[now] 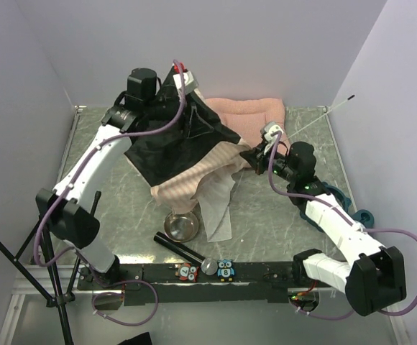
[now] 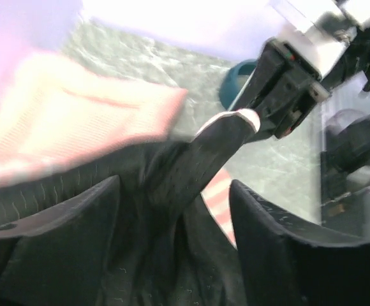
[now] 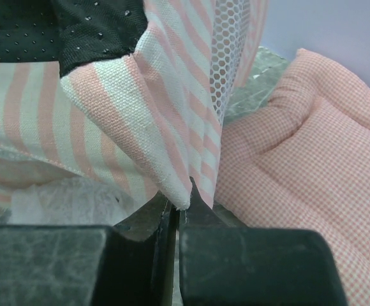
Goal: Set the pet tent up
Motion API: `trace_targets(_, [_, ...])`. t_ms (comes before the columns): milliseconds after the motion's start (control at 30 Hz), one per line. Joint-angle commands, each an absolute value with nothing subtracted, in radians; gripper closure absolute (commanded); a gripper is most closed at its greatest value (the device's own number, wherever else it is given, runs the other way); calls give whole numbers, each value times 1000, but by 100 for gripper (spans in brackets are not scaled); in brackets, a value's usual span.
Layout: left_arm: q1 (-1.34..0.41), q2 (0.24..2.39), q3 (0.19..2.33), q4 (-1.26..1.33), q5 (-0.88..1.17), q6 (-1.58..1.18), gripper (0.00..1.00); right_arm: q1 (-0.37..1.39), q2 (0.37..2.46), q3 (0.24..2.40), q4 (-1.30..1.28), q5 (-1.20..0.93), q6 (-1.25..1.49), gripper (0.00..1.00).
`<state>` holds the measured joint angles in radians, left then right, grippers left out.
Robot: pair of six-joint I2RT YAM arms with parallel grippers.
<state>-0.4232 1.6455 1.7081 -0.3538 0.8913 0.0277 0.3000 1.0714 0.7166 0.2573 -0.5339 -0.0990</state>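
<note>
Right gripper: jaws pressed together, pinching the pet tent by its striped corner, probably to pull it taut.
Left gripper: jaws spread astride the black floor.
Where: tent collapsed mid-table, touching the pink cushion at the far side.

Cushion: pink, quilted, at the table's far side.
Bowl: metal (a black tube just beside it).
Blue owl: beside red owl.

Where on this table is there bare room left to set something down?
Bare tabletop lies between the pet tent's mesh flap and the right arm, and near-left between the left arm, the black floor and the metal bowl. Crowded: middle and back, under tent and pink cushion.
</note>
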Motion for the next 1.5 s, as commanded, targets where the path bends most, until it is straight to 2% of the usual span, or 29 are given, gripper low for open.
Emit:
trace_targets(0, [-532,1563,1865,-628,827,558,24,291,1029,782,250,-615,-138,100])
trace_targets(133, [-658,1594,1902,-767,729,774,22,291,1022,795,230,-632,-155,100])
trace_targets(267, [-686,1617,1876,-726,683,802,21,291,1011,799,215,-647,-169,100])
trace_targets(467, [-701,1692,1899,-732,652,804,22,293,993,810,196,-652,-155,100])
trace_targets(700, [-723,1695,1793,-600,667,672,26,302,971,816,176,-647,-129,100])
trace_targets(733, [-723,1692,1784,-571,670,646,30,305,966,816,172,-649,-127,100])
trace_targets(867, [-716,1683,1764,-480,730,543,59,311,950,831,137,-666,-114,100])
trace_targets(900, [-709,1678,1760,-453,762,510,72,311,942,839,123,-670,-112,100])
trace_targets(933, [-697,1671,1752,-433,811,480,87,311,933,851,95,-679,-110,96])
trace_targets(967, [-677,1664,1744,-411,857,444,97,311,924,867,59,-684,-115,82])
trace_targets(1000, [-649,1657,1732,-372,908,405,99,311,910,896,5,-687,-123,63])
trace_targets(1033, [-625,1649,1718,-339,943,364,99,311,898,932,-82,-692,-136,52])
trace_targets(1067, [-592,1646,1710,-321,977,332,99,310,881,963,-142,-702,-147,43])
trace_targets(1100, [-565,1646,1709,-310,1017,316,99,307,861,998,-199,-721,-158,38])
trace_targets(1167, [-520,1658,1724,-314,1064,299,99,304,804,1025,-265,-780,-169,32])
trace_targets(1300, [-483,1700,1788,-371,1155,313,99,305,712,1038,-302,-775,-114,28])
trace_targets(1467, [-463,1710,1833,-422,1264,313,99,298,689,1109,-223,-487,-89,27])
